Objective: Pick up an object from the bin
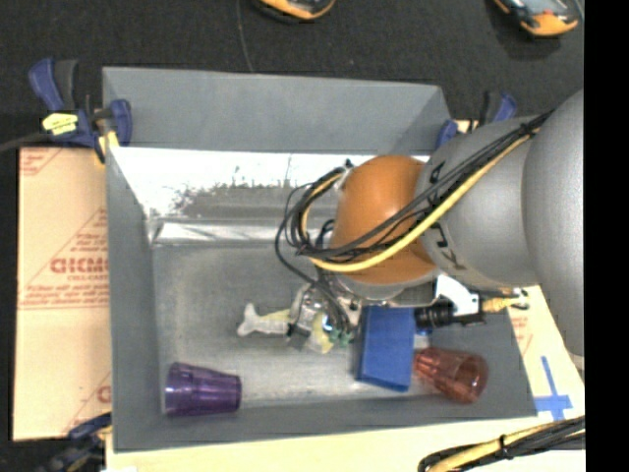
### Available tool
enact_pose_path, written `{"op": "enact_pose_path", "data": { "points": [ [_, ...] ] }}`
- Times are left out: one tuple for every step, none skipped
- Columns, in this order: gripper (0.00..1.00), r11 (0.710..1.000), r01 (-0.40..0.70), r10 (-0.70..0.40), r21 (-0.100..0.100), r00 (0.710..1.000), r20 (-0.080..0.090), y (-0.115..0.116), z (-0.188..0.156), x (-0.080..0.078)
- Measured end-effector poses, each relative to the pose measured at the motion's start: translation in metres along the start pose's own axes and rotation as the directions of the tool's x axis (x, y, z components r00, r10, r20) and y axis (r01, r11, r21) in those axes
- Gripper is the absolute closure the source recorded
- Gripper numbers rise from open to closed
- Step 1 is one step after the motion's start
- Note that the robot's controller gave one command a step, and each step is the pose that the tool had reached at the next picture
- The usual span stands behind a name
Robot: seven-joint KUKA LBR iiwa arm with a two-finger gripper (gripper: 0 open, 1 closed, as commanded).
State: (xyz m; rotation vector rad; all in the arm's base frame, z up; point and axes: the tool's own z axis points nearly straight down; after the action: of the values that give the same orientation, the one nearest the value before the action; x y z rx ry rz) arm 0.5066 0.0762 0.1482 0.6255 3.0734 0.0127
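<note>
Claw [316, 324]: low over the middle of the grey metal bin [197, 273]; its state could not be told.
Small white plastic figure [257, 321]: just beside the claw, toward the view's left, lying left-to-right.

Single camera, set above the bin [197, 293], looking down and off vertical. The inner faces of the upper wall [275, 116] and left wall [128, 264] show broadly, while the lower wall [295, 429] shows as a thin band, so the lens sits toward the lower right and faces up-left. Near range: the bin's edges run close to the left, bottom and right of frame, with dark floor [147, 18] along the top. From the right edge the arm [531, 205] comes in nearer the lens, covering the bin's centre right.
</note>
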Motion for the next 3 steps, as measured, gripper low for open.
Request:
{"op": "enact_pose_path", "data": {
  "points": [
    [1.0, 1.0, 0.03, -0.03, -0.002, 1.0, 0.005, 0.013, 0.023, 0.003],
    [1.0, 0.982, -0.188, 0.188, -0.002, 0.982, 0.003, 0.012, 0.029, -0.001],
    [1.0, 0.979, -0.203, 0.203, -0.001, 0.979, 0.003, 0.013, 0.049, 0.006]
  ]
}}
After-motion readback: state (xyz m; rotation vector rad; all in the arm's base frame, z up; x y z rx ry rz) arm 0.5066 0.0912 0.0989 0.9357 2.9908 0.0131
